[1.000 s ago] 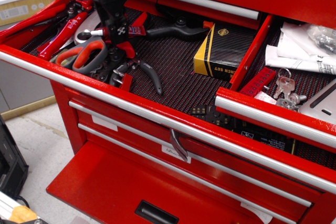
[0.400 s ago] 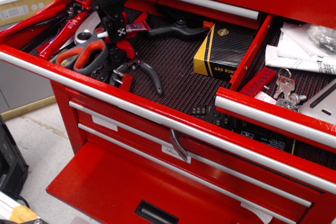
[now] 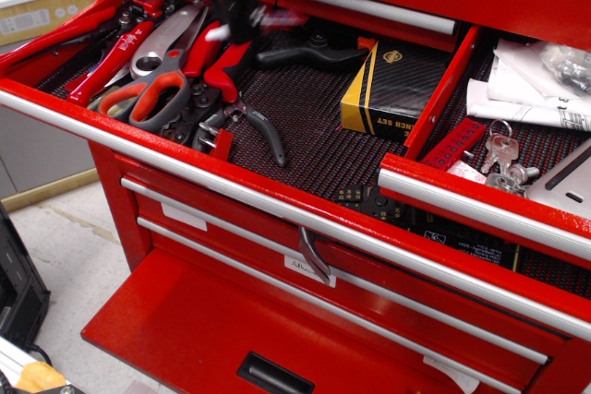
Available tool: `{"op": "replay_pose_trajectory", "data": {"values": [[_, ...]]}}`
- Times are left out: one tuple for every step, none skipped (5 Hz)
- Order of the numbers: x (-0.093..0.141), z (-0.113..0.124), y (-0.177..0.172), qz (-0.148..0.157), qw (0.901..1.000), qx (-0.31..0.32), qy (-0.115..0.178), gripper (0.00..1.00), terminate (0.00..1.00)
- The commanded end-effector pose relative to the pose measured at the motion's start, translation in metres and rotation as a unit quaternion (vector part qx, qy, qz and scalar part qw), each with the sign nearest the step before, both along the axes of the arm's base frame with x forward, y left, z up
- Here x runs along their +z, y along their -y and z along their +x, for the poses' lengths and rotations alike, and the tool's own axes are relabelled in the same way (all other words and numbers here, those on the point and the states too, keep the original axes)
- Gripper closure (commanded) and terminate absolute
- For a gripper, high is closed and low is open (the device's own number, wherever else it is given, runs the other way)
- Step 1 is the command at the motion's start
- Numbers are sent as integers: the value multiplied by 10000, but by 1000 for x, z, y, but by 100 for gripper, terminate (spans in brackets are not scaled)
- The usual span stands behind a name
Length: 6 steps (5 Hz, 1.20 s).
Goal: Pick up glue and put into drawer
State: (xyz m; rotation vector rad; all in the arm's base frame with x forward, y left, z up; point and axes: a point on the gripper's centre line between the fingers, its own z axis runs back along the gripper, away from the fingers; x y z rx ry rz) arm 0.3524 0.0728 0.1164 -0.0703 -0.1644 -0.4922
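My black gripper (image 3: pixel 242 17) is blurred by motion, above the back of the open tool drawer (image 3: pixel 277 182). It is shut on the glue (image 3: pixel 277 17), a slim red tube with a dark band. The tube lies crosswise in the jaws, white nozzle (image 3: pixel 215 33) pointing left. The glue is off the drawer's dark mat (image 3: pixel 305 126), held over the red pliers handles (image 3: pixel 217 66).
Red-handled scissors (image 3: pixel 148 99), red-handled pliers (image 3: pixel 111 57), a wrench and dark-handled pliers (image 3: pixel 259 131) crowd the drawer's left. A black and yellow box (image 3: pixel 392 85) lies at its right. A second open drawer holds keys (image 3: pixel 503 149) and papers (image 3: pixel 526 89). A bottom drawer (image 3: pixel 185 329) is open.
The gripper has risen and moved right and back, carrying the glue up off the tools on the mat. The tools beneath it now show.
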Motion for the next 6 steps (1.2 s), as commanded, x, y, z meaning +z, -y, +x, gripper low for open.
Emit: {"op": "replay_pose_trajectory", "data": {"values": [[62,-7,72,-83,9919,1207,381,100,0],[70,-6,107,255,9821,1822,403,100,0],[78,-4,136,168,9753,2163,414,100,0],[82,-5,155,296,9705,2355,422,100,0],[82,-5,155,296,9705,2355,422,0,0],[82,-5,155,296,9705,2355,422,0,0]]}}
